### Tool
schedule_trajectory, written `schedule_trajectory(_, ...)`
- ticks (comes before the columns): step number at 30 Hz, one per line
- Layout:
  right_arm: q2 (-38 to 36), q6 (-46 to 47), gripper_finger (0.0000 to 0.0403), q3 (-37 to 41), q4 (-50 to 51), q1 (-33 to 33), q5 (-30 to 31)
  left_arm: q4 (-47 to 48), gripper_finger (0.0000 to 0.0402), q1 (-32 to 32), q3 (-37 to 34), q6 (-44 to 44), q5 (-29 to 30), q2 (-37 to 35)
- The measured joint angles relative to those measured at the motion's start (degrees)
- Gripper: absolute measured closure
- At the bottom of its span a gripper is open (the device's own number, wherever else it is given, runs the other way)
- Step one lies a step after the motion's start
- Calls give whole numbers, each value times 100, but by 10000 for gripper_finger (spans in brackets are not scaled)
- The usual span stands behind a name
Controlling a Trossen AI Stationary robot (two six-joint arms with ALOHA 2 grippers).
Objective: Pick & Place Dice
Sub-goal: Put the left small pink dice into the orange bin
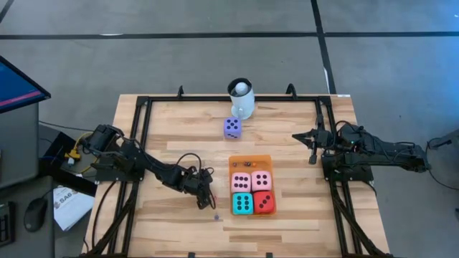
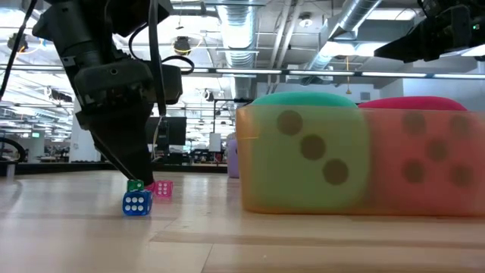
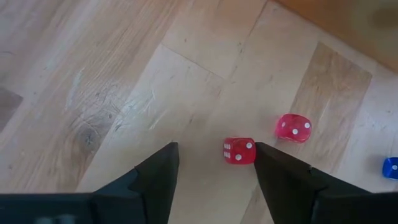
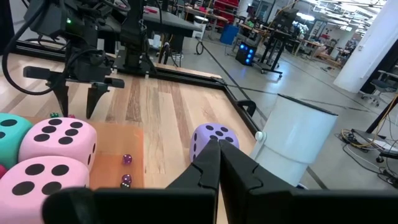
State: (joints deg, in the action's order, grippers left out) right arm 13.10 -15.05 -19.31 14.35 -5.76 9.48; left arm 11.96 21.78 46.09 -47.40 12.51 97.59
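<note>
My left gripper is open and points down at the wood, left of the orange bin. A tiny red die lies on the table between its fingers, close to one finger. A second red die and a blue one lie just beyond. In the low view, tiny blue, green and pink dice sit at the fingertips. Two pink, a teal and a red big dice rest in the bin. My right gripper is shut, hovering at the table's right side. My left gripper comes from above with its fingers on either side of the tiny red die, which lies flat on the table. The die sits right beside one finger; I cannot tell whether they touch.
A purple big die stands on the wood near the far edge, in front of the white mug holding a ball. Tiny dice lie on the bin's bare far strip. A black frame runs round the table.
</note>
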Motion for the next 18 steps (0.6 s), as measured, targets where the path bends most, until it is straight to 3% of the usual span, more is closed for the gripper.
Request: schedule_trajectory(18,-2,0,403,0,1,0,0,-36,279,-4,-4,0,-4,13)
